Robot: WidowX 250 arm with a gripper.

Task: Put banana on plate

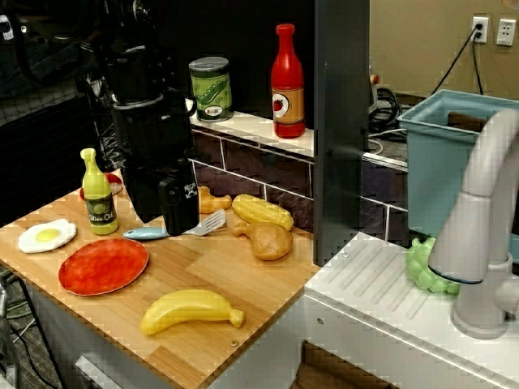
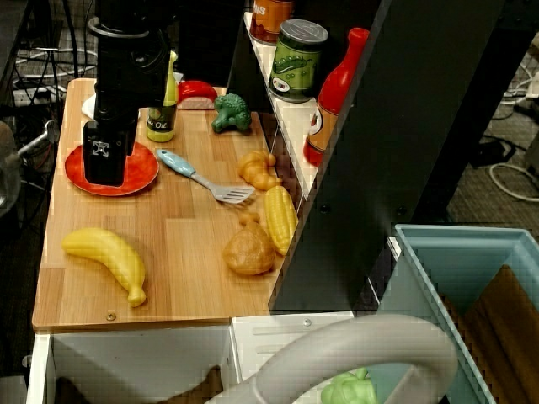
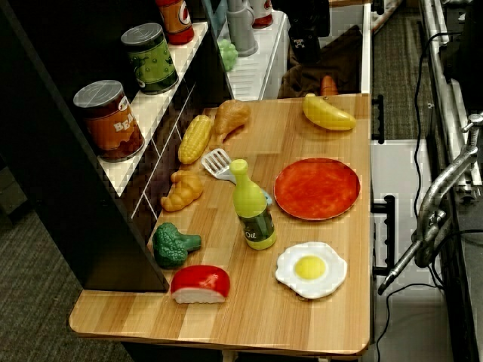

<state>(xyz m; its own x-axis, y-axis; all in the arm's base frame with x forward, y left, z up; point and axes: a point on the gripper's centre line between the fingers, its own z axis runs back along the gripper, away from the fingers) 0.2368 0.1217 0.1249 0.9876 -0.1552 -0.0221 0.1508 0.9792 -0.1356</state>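
The yellow banana (image 1: 190,309) lies flat near the front edge of the wooden counter, stem tip toward the sink; it also shows in the overhead view (image 2: 105,252) and the far view (image 3: 328,113). The red-orange plate (image 1: 103,266) lies left of it with nothing on it, a gap between them (image 2: 145,172) (image 3: 317,188). My black gripper (image 1: 172,227) hangs upright above the banana. It holds nothing that I can see, and its jaws are dark and seen side-on. It is at the top of the far view.
A fried egg (image 1: 47,235) lies left of the plate and an olive oil bottle (image 1: 98,194) stands behind the plate. A blue-handled spatula (image 1: 174,231), corn cob (image 1: 262,211), chicken drumstick (image 1: 268,241), croissant (image 2: 257,170) and broccoli (image 2: 232,112) lie along the back wall. The sink faucet (image 1: 478,219) is at the right.
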